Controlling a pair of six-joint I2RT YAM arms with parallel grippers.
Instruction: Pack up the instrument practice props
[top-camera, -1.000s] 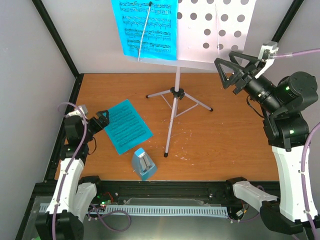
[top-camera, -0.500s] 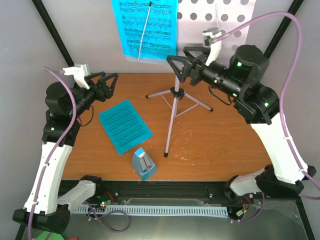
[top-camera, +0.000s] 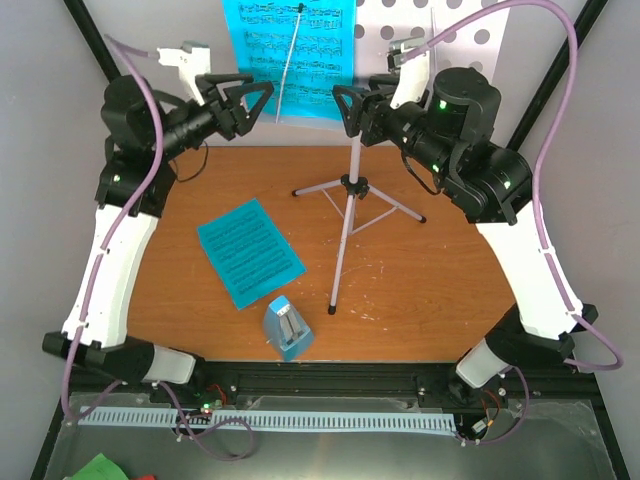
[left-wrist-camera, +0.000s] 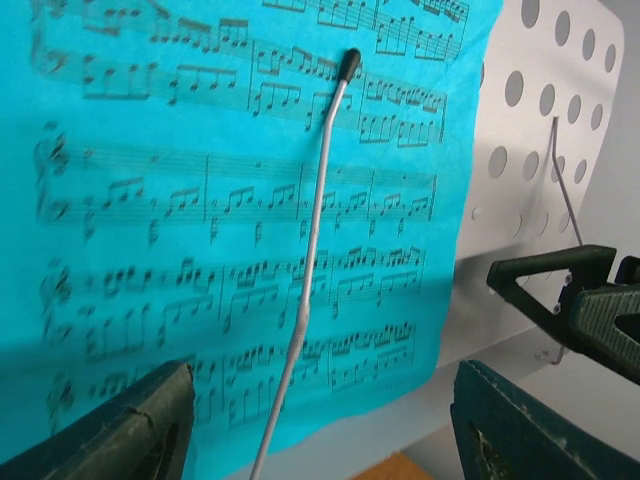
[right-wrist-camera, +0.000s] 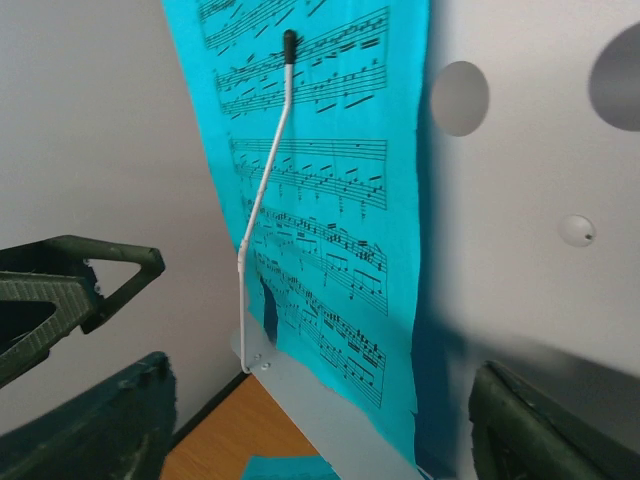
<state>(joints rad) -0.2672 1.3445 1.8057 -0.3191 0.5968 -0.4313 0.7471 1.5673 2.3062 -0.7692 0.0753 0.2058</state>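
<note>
A grey tripod music stand (top-camera: 351, 190) stands at the back of the table. Its perforated desk (top-camera: 430, 40) holds a bright-blue sheet-music page (top-camera: 295, 50) under a thin wire page holder (top-camera: 288, 70). A second blue page (top-camera: 248, 251) lies flat on the table. A light-blue metronome (top-camera: 287, 328) stands near the front edge. My left gripper (top-camera: 243, 100) is open, raised just left of the desk's page (left-wrist-camera: 240, 200). My right gripper (top-camera: 350, 105) is open, raised just right of that page (right-wrist-camera: 320, 180). Both are empty.
The wooden table (top-camera: 450, 290) is bounded by grey walls and black frame posts (top-camera: 110, 75). The stand's tripod legs (top-camera: 385, 205) spread across the middle back. A white cable track (top-camera: 270, 420) runs along the front below the table.
My left arm has risen from a low position and both arms have swung inward to the stand's desk. The left gripper went from the flat page up to the held page. Nothing was grasped.
</note>
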